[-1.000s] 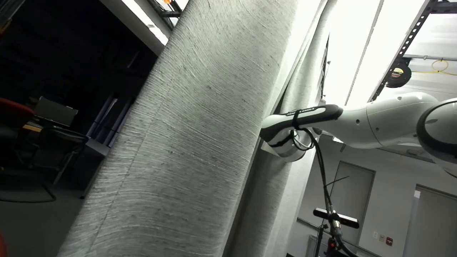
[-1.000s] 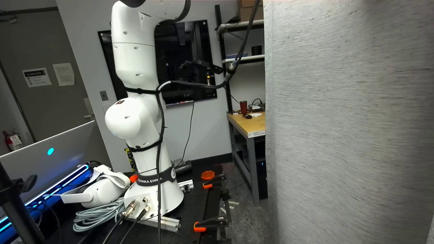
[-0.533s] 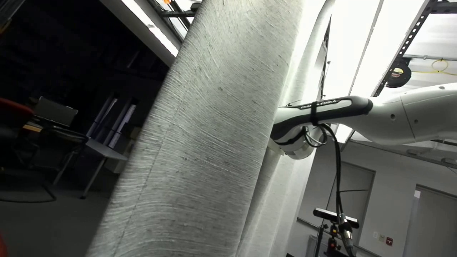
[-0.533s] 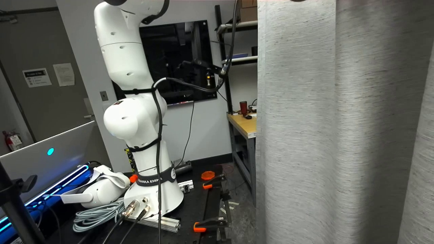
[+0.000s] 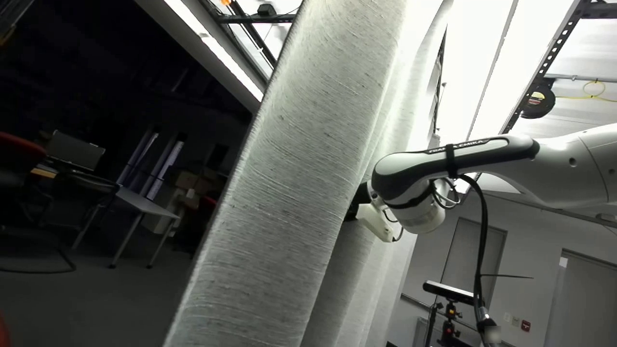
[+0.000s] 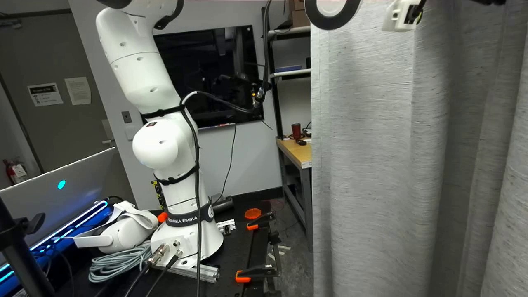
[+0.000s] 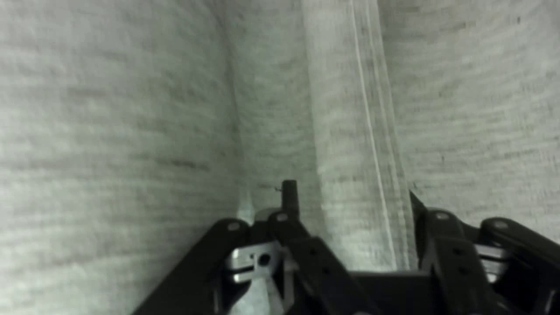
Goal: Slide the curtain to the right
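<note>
Ends cut off, the curtain (image 6: pixel 371 144) hangs lengthwise, upright. The gripper (image 7: pixel 353 201) gapes wide, curtain between its jaws, unclamped

a white headset (image 6: pixel 127 233) lies beside a laptop (image 6: pixel 80 192) and coiled grey cable (image 6: pixel 117 260).

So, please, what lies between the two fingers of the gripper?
In the wrist view, a stitched strip of the curtain shows between the fingers of the open gripper; contact is unclear.
</note>
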### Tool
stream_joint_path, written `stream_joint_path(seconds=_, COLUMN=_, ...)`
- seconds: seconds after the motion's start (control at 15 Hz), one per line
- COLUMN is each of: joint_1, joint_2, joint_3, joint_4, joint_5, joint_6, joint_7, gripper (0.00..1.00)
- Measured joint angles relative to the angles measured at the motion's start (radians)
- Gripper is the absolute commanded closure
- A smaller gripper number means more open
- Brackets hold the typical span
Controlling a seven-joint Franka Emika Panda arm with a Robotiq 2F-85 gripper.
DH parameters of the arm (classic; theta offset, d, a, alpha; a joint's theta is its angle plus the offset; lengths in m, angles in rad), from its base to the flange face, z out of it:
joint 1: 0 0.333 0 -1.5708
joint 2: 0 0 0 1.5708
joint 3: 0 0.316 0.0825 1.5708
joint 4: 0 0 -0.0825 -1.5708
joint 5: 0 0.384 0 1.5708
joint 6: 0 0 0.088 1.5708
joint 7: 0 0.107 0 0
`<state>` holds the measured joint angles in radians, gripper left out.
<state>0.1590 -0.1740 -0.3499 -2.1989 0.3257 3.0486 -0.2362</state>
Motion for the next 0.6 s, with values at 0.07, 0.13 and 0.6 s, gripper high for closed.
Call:
stream_joint_path(seconds=0.07, joint_1=0.006, joint_2=-0.019, joint_3=-0.032, joint_4=-0.012, joint_5=0.017, joint_6=-0.075, joint_7=-0.039, gripper=0.05)
stream_joint_path(seconds=0.13, joint_1=0.004, joint_2=-0.036, joint_3=-0.065, joint_4=-0.019, joint_5=0.02, joint_6=-0.158, joint_7=-0.071, gripper=0.01)
stream_joint_path(seconds=0.6, joint_1=-0.094, joint_2=-0.107, joint_3=-0.114, joint_4=-0.011, joint_5=-0.043, joint_6=-0.64, joint_7=-0.162, gripper=0.0)
